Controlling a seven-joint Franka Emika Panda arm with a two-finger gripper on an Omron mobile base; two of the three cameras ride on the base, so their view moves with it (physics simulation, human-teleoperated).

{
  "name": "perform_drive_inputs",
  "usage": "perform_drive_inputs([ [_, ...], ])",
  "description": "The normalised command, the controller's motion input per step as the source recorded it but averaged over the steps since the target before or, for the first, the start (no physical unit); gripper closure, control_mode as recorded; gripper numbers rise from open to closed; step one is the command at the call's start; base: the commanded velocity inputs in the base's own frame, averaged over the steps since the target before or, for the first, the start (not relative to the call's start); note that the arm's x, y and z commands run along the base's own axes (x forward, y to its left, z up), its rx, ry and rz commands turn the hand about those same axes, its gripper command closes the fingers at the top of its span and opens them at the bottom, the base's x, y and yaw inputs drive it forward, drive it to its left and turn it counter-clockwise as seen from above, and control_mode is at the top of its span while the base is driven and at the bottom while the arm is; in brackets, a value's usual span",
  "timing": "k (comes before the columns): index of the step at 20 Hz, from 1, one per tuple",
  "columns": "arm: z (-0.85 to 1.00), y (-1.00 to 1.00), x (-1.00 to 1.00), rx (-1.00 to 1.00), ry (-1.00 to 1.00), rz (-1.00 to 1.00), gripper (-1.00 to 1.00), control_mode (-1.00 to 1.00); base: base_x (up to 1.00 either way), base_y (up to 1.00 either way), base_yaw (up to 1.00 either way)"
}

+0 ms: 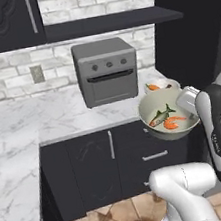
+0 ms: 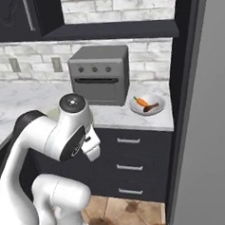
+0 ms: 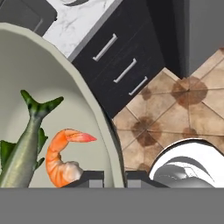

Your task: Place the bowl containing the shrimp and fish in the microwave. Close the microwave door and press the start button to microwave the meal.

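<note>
**Bowl held in the air off the bench's front edge**

The bowl (image 1: 167, 113), round, deep and pale olive-beige with a cream inside, hung in the air in front of the dark lower cabinets (image 1: 96, 165), just off the front edge of the white marbled bench (image 1: 43, 118) and above the brown tiled floor (image 3: 175, 109). Inside it lay the slender grey-green fish (image 1: 160, 116) on the left and the curled orange-pink shrimp (image 1: 173, 121) on the right, close together. In the hand view the claw (image 3: 114, 178) was nearly closed, its two dark fingertips (image 3: 91, 178) pinching the bowl's rim, one inside the wall and one outside.

On the bench behind stood a grey boxy countertop oven (image 1: 107, 71) with three knobs, against the pale brick wall (image 1: 19, 66). To its right, near the bench's end, sat a flat white dish (image 2: 149, 103) carrying orange food. A tall dark cabinet (image 1: 190, 24) rose beyond it.
</note>
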Motion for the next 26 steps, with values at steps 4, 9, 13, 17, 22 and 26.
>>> perform_drive_inputs([
  [4, 0.00, 0.00, 0.00, 0.00, 0.00, 0.00, 1.00, 1.00, 0.00, -0.14, 0.43],
  [9, 0.00, 0.00, 0.00, 0.00, 0.00, 0.00, 1.00, 1.00, 0.00, -0.36, 0.63],
  [13, 0.00, 0.00, 0.00, 0.00, 0.00, 0.00, 1.00, 1.00, 0.00, -0.49, 0.70],
  [17, 0.00, 0.00, 0.00, 0.00, 0.00, 0.00, 1.00, 1.00, 0.00, -0.53, 0.70],
  [22, 0.00, 0.00, 0.00, 0.00, 0.00, 0.00, 1.00, 1.00, 0.00, -0.53, 0.70],
  [26, 0.00, 0.00, 0.00, 0.00, 0.00, 0.00, 1.00, 1.00, 0.00, -0.41, 0.75],
])
